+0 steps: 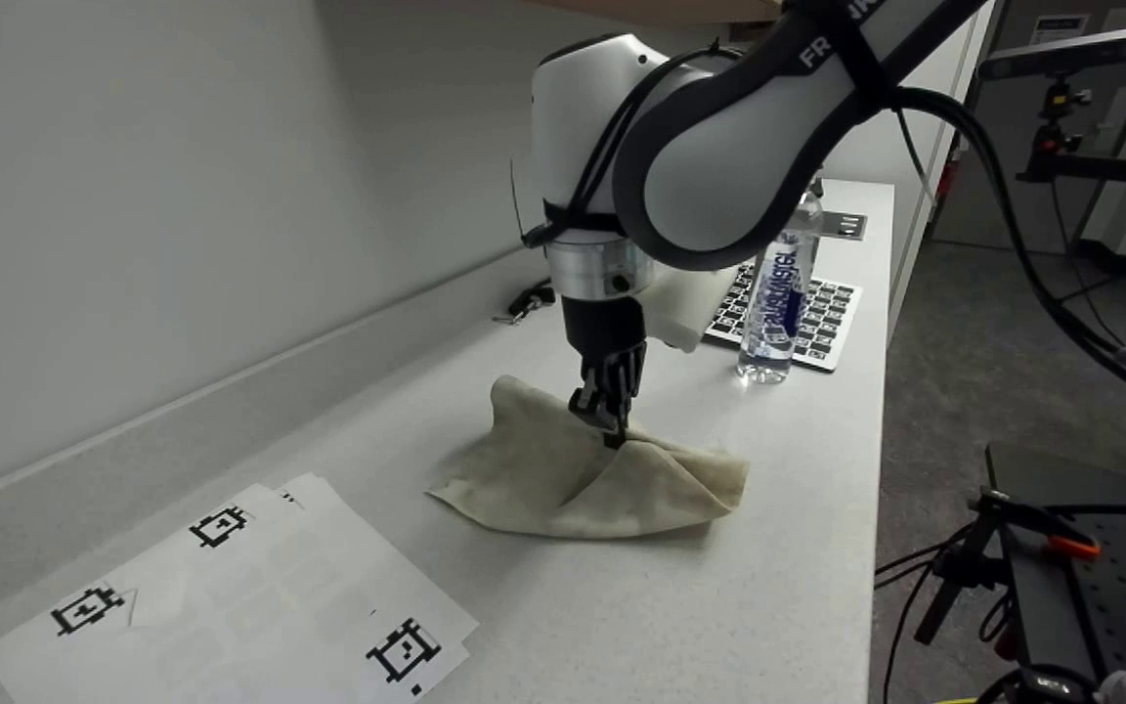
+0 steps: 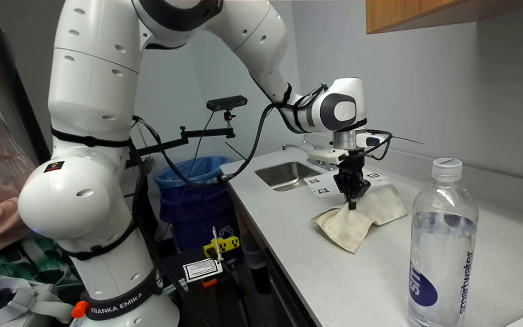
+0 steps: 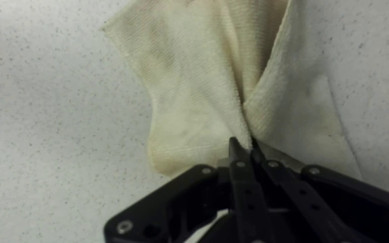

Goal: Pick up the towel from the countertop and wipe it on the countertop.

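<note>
The towel (image 1: 583, 489) is a rumpled cream cloth. It lies spread on the pale countertop (image 1: 778, 606), with a raised fold under my gripper (image 1: 619, 437). In an exterior view the towel (image 2: 350, 227) has a peak drawn up at the fingertips, and the gripper (image 2: 351, 205) points straight down over it. In the wrist view the gripper (image 3: 245, 145) is shut on a pinched fold of the towel (image 3: 187, 111). Speckled countertop (image 3: 62, 101) shows on both sides of the cloth. The exact amount of cloth between the fingers is hidden.
A water bottle (image 1: 778, 303) stands on the counter, also in an exterior view (image 2: 443, 254). A checkered board (image 1: 832, 313) lies behind it. Marker paper sheets (image 1: 260, 596), a sink (image 2: 286, 176) and a small black item (image 1: 529, 298) are on the counter. A wall runs along its back.
</note>
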You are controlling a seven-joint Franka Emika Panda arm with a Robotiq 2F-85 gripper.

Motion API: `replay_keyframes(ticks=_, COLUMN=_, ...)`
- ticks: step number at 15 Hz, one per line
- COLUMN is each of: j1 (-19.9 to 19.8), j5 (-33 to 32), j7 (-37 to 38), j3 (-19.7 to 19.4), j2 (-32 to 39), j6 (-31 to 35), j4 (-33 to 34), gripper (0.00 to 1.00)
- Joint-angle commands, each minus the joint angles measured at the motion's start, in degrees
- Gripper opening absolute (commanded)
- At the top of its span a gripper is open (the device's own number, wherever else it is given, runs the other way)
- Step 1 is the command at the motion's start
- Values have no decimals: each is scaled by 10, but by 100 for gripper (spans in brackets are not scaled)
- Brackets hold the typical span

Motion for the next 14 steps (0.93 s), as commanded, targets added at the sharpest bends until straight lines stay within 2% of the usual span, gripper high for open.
replay_keyframes(ticks=1, j1=18, j5=-24, j7=-14, j3=12, j2=-29, j6=-25, j4=-33, gripper=1)
replay_keyframes(ticks=9, j1=44, j5=-36, j7=-63, j3=56, j2=-25, j6=-77, j4=-64, gripper=1)
replay_keyframes(ticks=14, j1=31, j5=-13, j7=-149, j3=83, j2=-21, j6=-76, j4=-78, gripper=1)
